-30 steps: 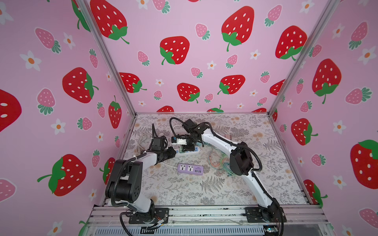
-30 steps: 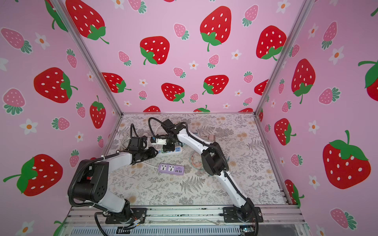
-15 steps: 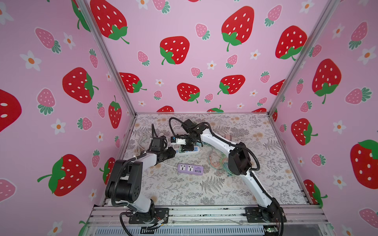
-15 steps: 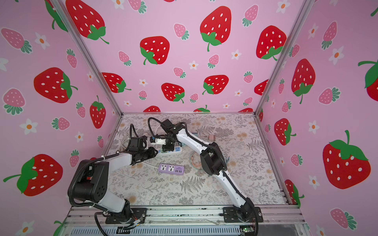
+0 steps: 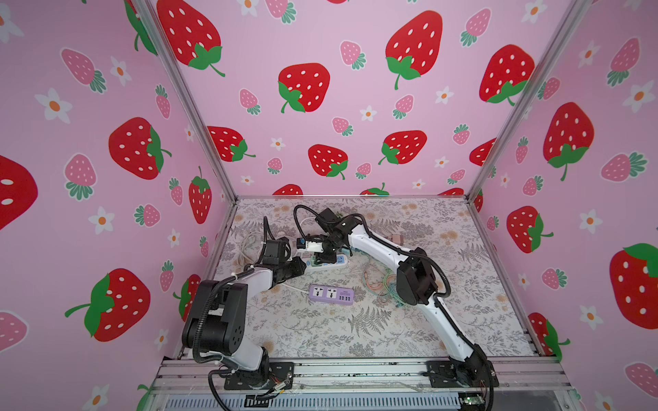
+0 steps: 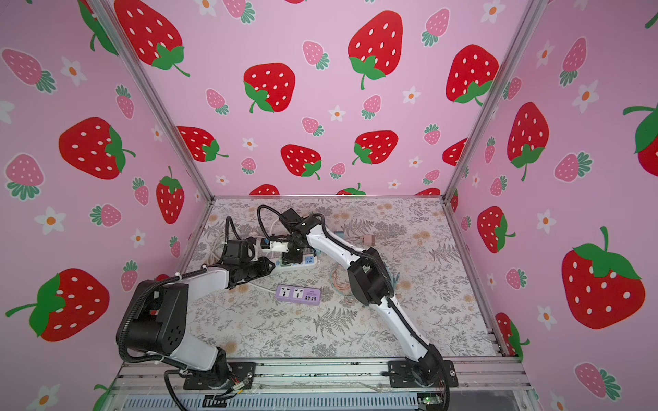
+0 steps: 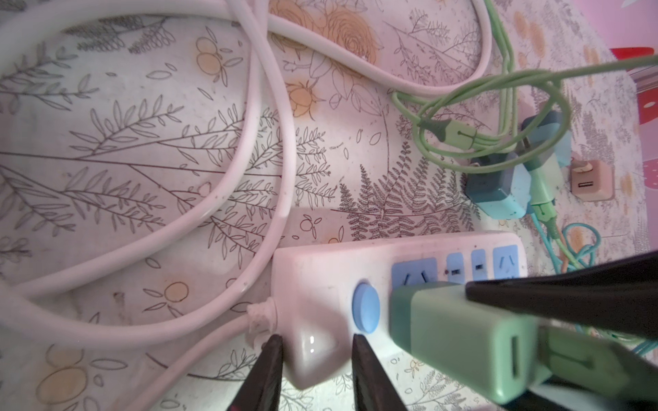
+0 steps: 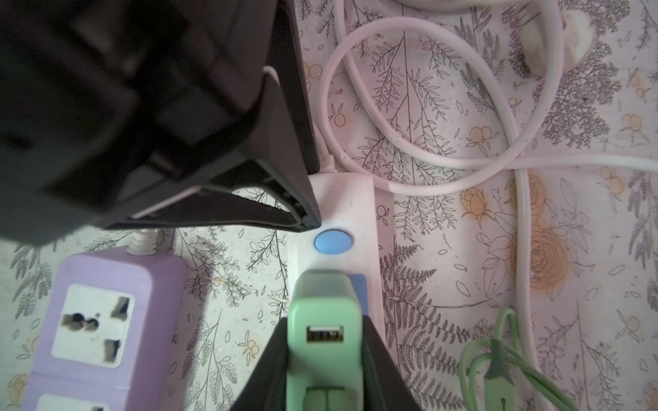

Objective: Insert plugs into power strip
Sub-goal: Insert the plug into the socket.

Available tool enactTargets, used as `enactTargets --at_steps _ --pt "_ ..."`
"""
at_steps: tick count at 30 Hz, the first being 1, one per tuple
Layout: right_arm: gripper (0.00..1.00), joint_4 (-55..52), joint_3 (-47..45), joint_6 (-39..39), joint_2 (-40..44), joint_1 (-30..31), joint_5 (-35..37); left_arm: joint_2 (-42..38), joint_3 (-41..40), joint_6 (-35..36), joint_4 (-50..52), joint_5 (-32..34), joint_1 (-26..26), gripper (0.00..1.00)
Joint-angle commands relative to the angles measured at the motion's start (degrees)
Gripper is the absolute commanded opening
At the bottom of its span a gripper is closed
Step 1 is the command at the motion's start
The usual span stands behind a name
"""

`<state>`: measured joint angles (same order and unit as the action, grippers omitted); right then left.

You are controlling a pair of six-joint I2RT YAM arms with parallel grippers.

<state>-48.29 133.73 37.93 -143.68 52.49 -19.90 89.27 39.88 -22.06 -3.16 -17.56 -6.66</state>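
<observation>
Nearest you lies the purple power strip point(image 5: 331, 294), then your left gripper point(image 7: 317, 343) clamps the white power strip point(image 7: 320, 270) at its cord end, your right gripper point(image 8: 324, 322) pinches the mint green plug point(image 8: 322, 302) against its first socket, and teal-blue plugs point(image 7: 496, 190) and a peach plug point(image 7: 593, 179) lie beyond.

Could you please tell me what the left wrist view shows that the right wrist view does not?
Only the left wrist view shows two teal-blue adapters and a peach-pink adapter lying loose. Only the right wrist view shows the purple power strip. Both show the white power strip, its blue button and the mint green adapter between the fingers of the right gripper.
</observation>
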Motion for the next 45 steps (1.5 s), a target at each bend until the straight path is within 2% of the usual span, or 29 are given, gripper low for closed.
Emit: enactTargets --at_steps 1,17,25,27,29,37,45 --pt "0.2 2.7 -3.3 -1.4 -3.1 0.3 2.7 -2.0 -0.5 0.5 0.9 -2.0 -0.3 0.36" --pt "0.58 7.1 -5.0 -6.8 3.5 -0.2 0.1 -1.3 2.0 0.2 3.2 -1.3 -0.3 0.37" --pt "0.74 12.5 -14.7 -9.5 10.2 -0.9 -0.2 -1.4 3.1 -0.2 4.5 -0.5 -0.3 0.37" --pt "0.85 14.5 -18.4 -10.1 12.8 -1.0 -0.2 -1.2 3.4 -0.2 4.8 -0.5 -0.3 0.38" --pt "0.89 16.8 -22.2 -10.7 15.1 -1.1 -0.2 -1.4 3.8 -0.3 5.2 -0.3 -0.3 0.39" --pt "0.91 21.6 -33.3 -13.3 22.2 -1.6 -0.1 -1.4 4.6 -0.6 7.0 0.8 -0.3 0.39" --pt "0.91 31.8 -49.4 -17.6 32.7 -2.9 0.2 -2.0 4.9 -0.8 8.8 1.6 -0.2 0.43"
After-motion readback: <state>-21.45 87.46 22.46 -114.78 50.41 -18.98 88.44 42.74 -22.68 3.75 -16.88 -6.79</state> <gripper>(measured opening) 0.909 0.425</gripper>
